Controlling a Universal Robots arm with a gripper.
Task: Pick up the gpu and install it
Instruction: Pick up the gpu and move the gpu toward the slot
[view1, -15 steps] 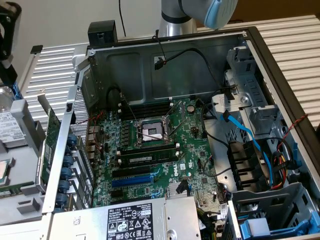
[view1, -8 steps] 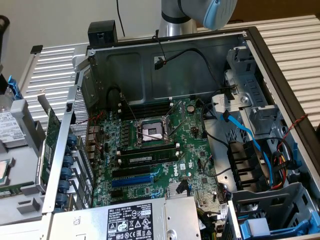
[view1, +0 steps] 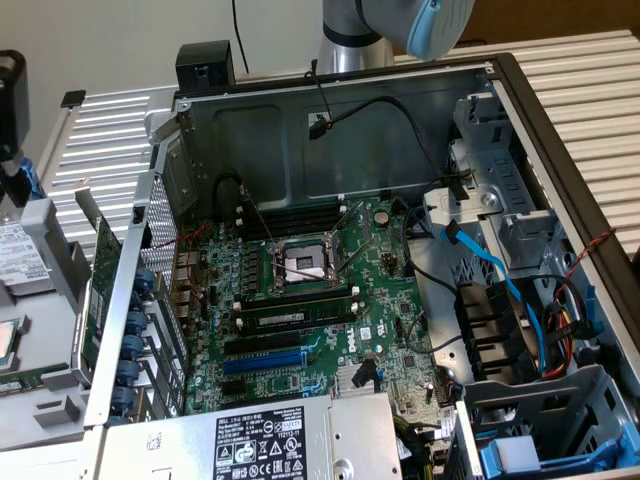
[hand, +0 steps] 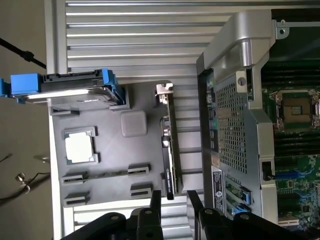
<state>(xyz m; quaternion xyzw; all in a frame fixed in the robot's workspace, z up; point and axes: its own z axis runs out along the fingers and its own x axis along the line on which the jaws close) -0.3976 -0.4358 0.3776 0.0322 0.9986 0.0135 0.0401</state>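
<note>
the gripper (hand: 174, 202) has its fingers (hand: 156, 202) spread, and the gpu's (hand: 170, 150) near end sits at the gap between them, unpinched. the card stands on edge in a grey tray (hand: 115, 170) on a slatted tabletop (hand: 135, 30), beside the open computer case (hand: 235, 125). its long axis runs away from the fingers, silver bracket (hand: 164, 91) farthest.

Green gpu (view1: 103, 265) upright on edge
</note>
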